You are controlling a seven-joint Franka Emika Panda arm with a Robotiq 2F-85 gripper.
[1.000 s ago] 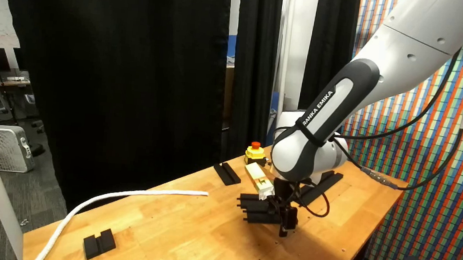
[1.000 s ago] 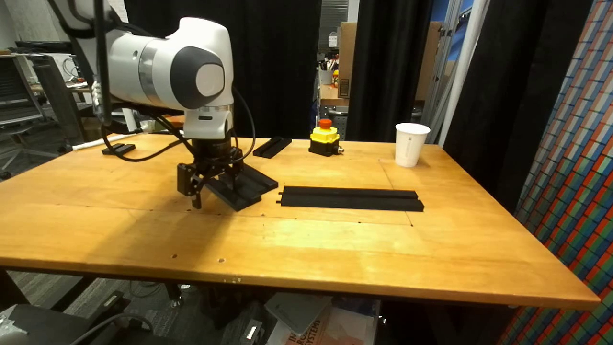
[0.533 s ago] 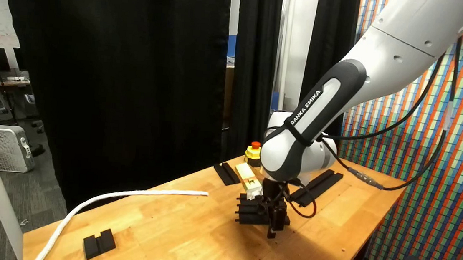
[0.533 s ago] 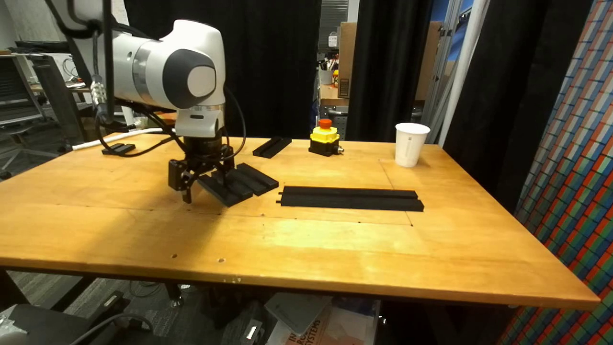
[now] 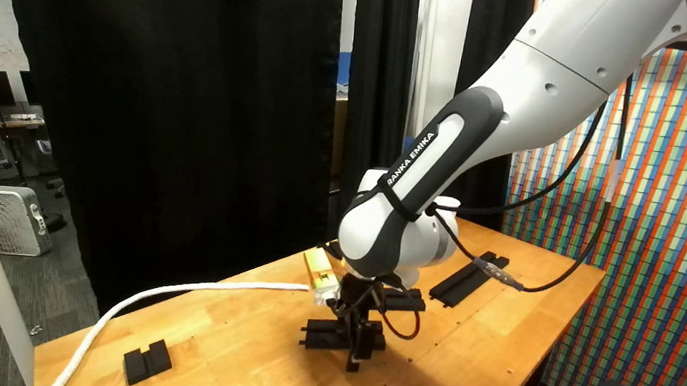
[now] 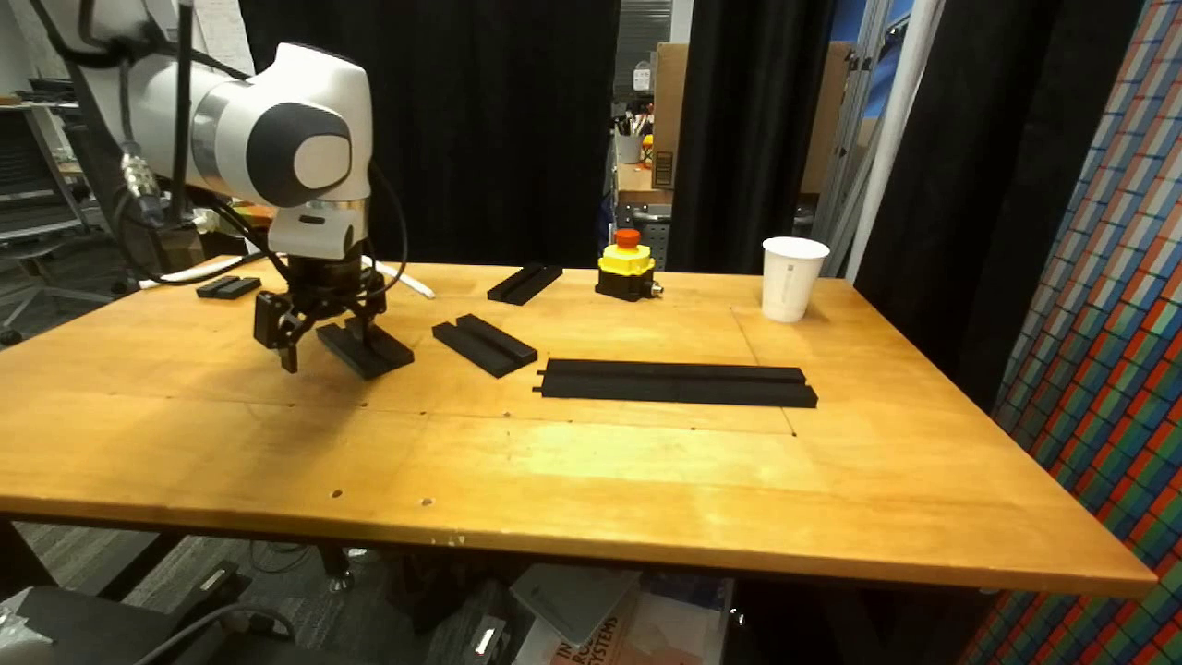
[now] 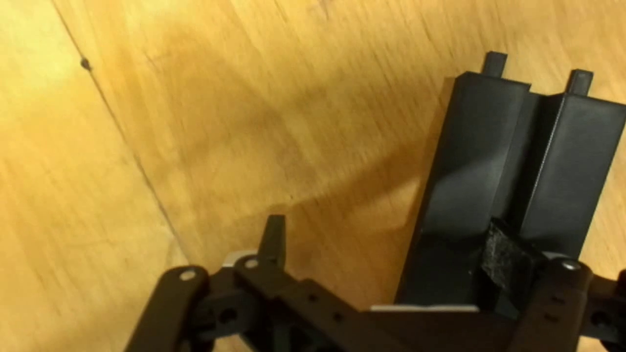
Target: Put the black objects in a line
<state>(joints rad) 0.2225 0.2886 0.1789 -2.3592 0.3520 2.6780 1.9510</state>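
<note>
The gripper (image 7: pixel 386 242) is found with its jaws spread wide apart, above the wooden table (image 6: pixel 646 480). In the wrist view, one fingertip (image 7: pixel 503 259) is positioned at the channel of a grooved black block (image 7: pixel 513 171), and the opposite fingertip is held over bare wood; one raised side of the block is thus included between the two. Whether contact is made with the block cannot be determined. Two short pegs (image 7: pixel 495 64) are seen projecting from the end of this block, which is laid flat. The gripper is carried by a white arm (image 5: pixel 526 97).

In both exterior views, a second grooved block (image 6: pixel 485 345) is located near the first, separated from it by a strip of bare wood. Near its corner is observed the pegged end of a long grooved bar (image 6: pixel 679 382). The first two blocks are set roughly parallel, and the long bar is turned at an angle to them. In an exterior view, a fourth black block (image 6: pixel 524 284) is noted along the far edge, with a yellow box (image 6: pixel 626 261) bearing a red button (image 6: pixel 628 238) placed beside it and a paper cup (image 6: pixel 794 280) stood upright farther along. A fifth black block (image 5: pixel 146 362) is found well apart from the others, near a white cord (image 5: pixel 185 291).
</note>
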